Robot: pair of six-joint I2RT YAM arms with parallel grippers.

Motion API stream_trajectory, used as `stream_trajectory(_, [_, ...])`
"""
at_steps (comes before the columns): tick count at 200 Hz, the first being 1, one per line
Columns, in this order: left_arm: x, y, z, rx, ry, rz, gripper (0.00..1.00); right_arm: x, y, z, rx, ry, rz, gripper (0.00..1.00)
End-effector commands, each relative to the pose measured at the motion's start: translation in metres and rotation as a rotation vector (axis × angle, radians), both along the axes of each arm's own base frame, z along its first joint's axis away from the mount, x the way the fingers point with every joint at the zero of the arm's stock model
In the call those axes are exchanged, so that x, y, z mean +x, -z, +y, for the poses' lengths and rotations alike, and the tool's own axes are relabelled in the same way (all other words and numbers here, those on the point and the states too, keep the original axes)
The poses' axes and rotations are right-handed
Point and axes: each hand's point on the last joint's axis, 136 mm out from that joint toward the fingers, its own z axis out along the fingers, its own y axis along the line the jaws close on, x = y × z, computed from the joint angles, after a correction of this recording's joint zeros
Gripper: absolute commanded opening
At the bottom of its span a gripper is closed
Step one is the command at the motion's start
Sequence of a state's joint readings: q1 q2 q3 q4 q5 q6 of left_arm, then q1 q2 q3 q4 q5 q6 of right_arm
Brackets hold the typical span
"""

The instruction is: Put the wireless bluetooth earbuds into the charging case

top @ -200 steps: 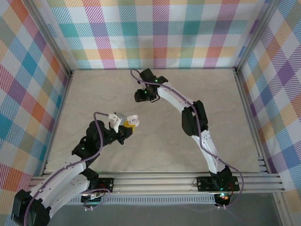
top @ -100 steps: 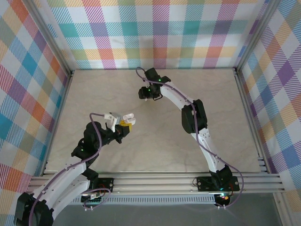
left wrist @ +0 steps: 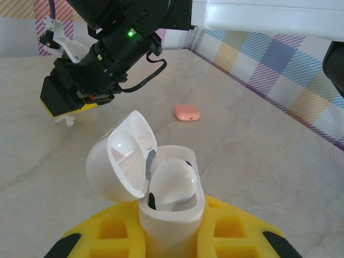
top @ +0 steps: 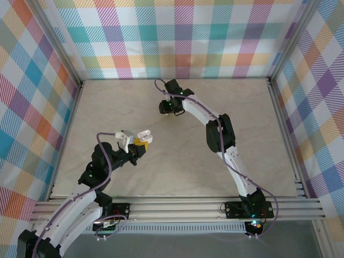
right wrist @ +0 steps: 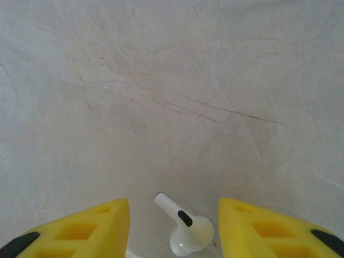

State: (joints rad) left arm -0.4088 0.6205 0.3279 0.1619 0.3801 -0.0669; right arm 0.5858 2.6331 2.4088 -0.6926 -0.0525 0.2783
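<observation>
My left gripper (left wrist: 172, 228) is shut on the base of a white charging case (left wrist: 171, 215), which it holds upright above the table. The lid (left wrist: 124, 156) is flipped open to the left, and one white earbud (left wrist: 171, 180) sits in the case. The same case (top: 144, 135) shows left of centre in the top view. My right gripper (right wrist: 173, 220) is open and low over the table, its yellow fingers (right wrist: 80, 231) on either side of a second white earbud (right wrist: 185, 234). That earbud lies flat, touching neither finger. This gripper (top: 167, 107) is at the far middle.
A closed coral-pink case (left wrist: 186, 112) lies on the marble table (top: 258, 134) beyond the white case. My right arm (left wrist: 102, 51) hangs over the table's far side. Checked walls (top: 177, 37) and metal rails enclose the table.
My left gripper has drawn the open case slightly left. My right gripper shifted a little right at the far middle, and its jaws have narrowed slightly.
</observation>
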Motion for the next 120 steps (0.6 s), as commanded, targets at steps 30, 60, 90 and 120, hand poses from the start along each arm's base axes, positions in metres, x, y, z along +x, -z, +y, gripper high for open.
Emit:
stream_trajectory(30, [0.001,-0.001,0.000,-0.010,0.002,0.001,0.00,-0.006,0.007,0.008,0.005,-0.073,0.006,0.39])
stream_trajectory(60, [0.000,0.000,0.000,-0.012,0.008,0.005,0.00,-0.015,0.009,0.003,-0.029,-0.109,0.015,0.32])
stream_trajectory(90, [-0.002,-0.001,0.001,-0.018,0.007,0.002,0.00,-0.022,0.009,-0.001,-0.047,-0.143,0.007,0.27])
stream_trajectory(120, [-0.004,-0.003,0.001,-0.023,0.011,0.002,0.00,-0.031,0.009,-0.003,-0.062,-0.185,0.013,0.23])
